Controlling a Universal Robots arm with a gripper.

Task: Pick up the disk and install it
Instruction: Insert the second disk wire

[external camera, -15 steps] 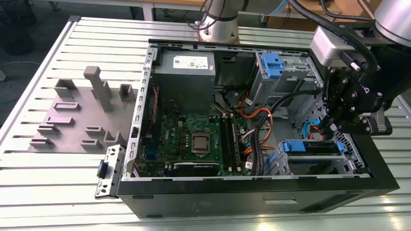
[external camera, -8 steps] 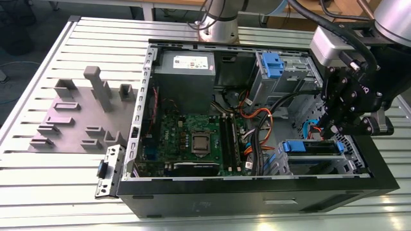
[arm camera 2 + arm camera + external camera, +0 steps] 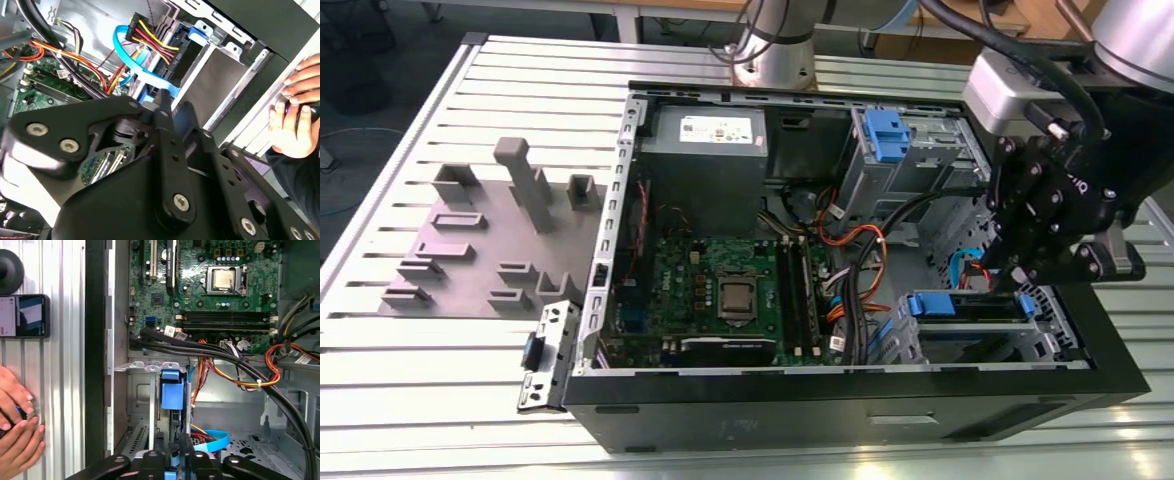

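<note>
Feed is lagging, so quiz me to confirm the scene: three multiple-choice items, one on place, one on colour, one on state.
1. Where is the gripper? A over the power supply; B at the drive bay beside the disk; C above the grey fixture.
2. Disk's bracket colour? A blue; B red; C green.
3. The computer case is: A closed; B upended; C open-sided.
Answers: B, it hangs over the bay at the exterior view's right; A, a blue frame shows; C, the motherboard lies exposed.
</note>
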